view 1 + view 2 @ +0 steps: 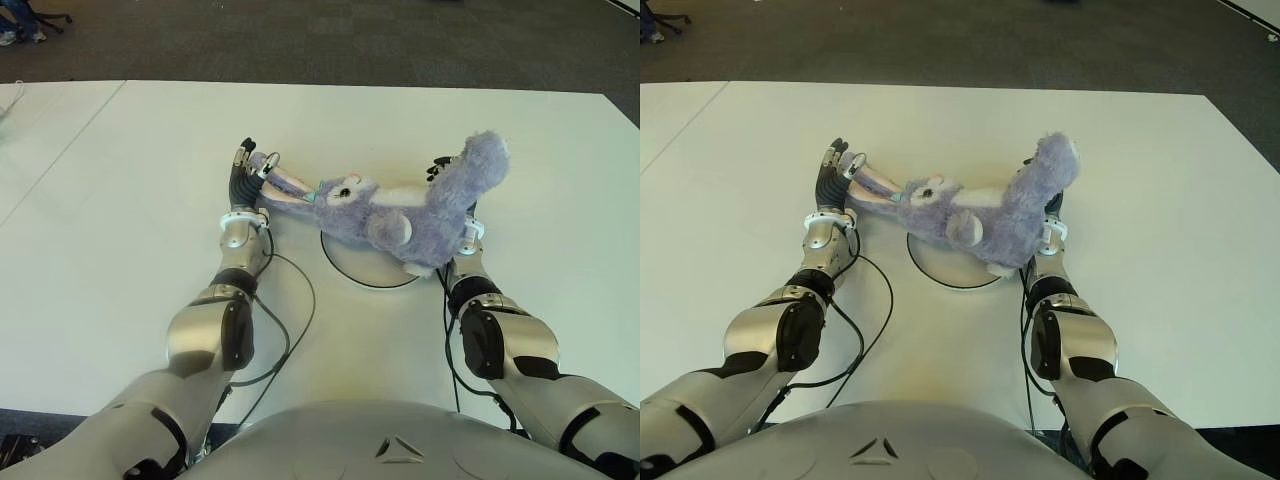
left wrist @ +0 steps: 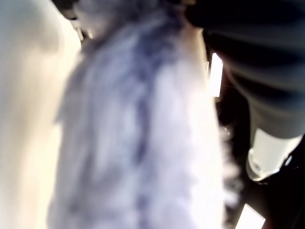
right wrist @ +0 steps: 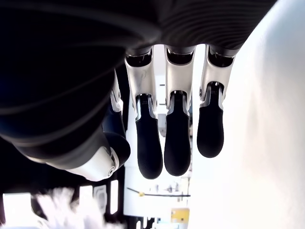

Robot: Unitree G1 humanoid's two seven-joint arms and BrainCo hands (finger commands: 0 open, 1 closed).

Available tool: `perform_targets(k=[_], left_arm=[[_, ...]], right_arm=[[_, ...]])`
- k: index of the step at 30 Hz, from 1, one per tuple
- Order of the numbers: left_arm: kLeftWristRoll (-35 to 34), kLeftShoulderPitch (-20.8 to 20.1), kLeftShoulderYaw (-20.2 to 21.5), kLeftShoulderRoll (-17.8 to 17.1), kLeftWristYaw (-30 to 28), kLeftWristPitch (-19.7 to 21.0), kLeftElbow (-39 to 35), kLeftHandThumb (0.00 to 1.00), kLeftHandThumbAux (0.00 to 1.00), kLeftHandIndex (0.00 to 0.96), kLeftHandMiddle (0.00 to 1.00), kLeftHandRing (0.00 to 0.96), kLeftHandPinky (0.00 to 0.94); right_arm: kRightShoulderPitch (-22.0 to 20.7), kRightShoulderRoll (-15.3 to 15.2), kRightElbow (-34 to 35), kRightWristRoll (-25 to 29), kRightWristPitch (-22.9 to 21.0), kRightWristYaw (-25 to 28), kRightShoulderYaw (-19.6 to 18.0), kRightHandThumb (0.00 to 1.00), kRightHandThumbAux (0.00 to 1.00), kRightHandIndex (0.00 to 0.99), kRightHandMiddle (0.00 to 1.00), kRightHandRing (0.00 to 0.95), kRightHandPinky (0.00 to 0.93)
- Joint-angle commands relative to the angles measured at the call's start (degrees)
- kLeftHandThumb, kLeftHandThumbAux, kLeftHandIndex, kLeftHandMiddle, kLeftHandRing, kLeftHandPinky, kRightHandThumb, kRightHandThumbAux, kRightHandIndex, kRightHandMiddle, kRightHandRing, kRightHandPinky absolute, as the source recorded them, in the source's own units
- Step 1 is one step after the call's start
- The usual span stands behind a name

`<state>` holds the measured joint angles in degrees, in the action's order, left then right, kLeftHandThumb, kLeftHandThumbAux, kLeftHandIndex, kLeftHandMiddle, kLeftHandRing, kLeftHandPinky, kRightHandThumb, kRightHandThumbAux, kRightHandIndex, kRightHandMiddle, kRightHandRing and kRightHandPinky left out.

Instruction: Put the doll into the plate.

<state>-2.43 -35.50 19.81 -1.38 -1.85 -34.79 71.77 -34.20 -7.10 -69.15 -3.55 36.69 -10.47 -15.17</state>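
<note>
Your doll [image 1: 400,205], a purple plush rabbit, lies across the white plate [image 1: 352,262] on the desk [image 1: 120,200], body over the plate and one end raised beside the right robot hand [image 3: 176,129]. That robot hand's fingers are partly curled, gripping nothing. Your left robot hand [image 1: 250,175] sits at the doll's ears, its fingers open

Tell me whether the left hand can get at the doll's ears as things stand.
Probably yes. The left hand is already at the doll's ears, with fur filling its wrist view. Nothing lies between them; the fingers have not closed on them.
</note>
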Motion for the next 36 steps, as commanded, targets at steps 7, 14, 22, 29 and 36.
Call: perform_targets(k=[7, 14, 22, 29, 36], left_arm=[[0.19, 9.78, -0.02, 2.77, 0.94, 9.15, 6.32, 0.0, 0.634, 0.0, 0.007, 0.0, 0.013], [0.39, 9.86, -0.3, 2.59, 0.91, 9.2, 6.32, 0.0, 0.635, 0.0, 0.008, 0.0, 0.009], [0.41, 9.97, -0.4, 2.53, 0.63, 9.01, 6.3, 0.0, 0.622, 0.0, 0.007, 0.0, 0.014], [0.6, 9.85, -0.59, 2.42, 0.95, 9.4, 6.33, 0.0, 0.623, 0.0, 0.013, 0.005, 0.022], [1.02, 9.9, -0.9, 2.25, 1.43, 9.29, 6.36, 0.0, 0.644, 0.0, 0.021, 0.012, 0.026]], right_arm=[[14.03, 4.26, -8.06, -0.42, -3.73, -1.73, 0.56, 0.668, 0.739, 0.41, 0.508, 0.523, 0.502], [13.93, 4.39, -8.09, -0.01, -4.27, -1.21, 0.38, 0.669, 0.738, 0.411, 0.508, 0.517, 0.451], [13.88, 4.52, -8.08, 0.22, -4.17, -1.3, 0.26, 0.67, 0.737, 0.412, 0.507, 0.516, 0.479], [13.82, 4.5, -8.09, 0.08, -4.13, -1.8, 0.47, 0.671, 0.737, 0.414, 0.52, 0.532, 0.505], [13.79, 4.57, -8.1, -0.05, -4.14, -2.34, 0.62, 0.672, 0.737, 0.415, 0.535, 0.548, 0.528]])
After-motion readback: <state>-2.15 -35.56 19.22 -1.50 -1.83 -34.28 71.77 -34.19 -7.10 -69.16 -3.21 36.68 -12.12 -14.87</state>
